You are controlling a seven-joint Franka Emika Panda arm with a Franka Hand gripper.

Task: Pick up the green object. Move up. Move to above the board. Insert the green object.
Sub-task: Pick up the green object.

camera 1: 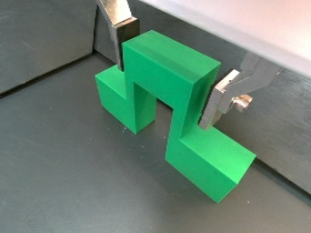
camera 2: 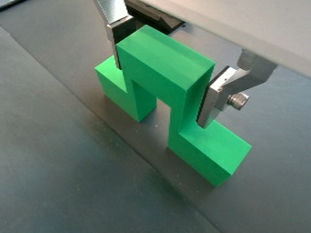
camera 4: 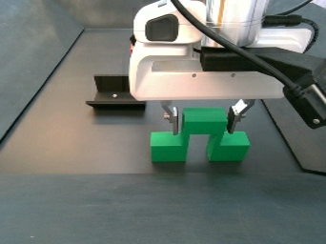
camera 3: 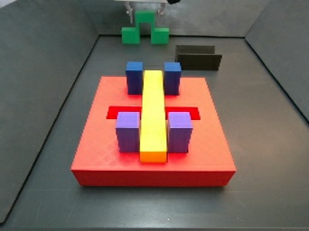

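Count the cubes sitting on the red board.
4: two blue cubes at the red board's far end and two purple cubes nearer, flanking the yellow bar. The claw straddles the green object.

White-shelled gripper (camera 4: 203, 114) with flat silver fingers (camera 1: 221, 96), dark pads, black cables above.

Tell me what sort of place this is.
Probably a lab test cell for robot assembly: dark walled floor, a gripper straddling the green object at its raised centre, the red board of coloured blocks, and a black fixture.
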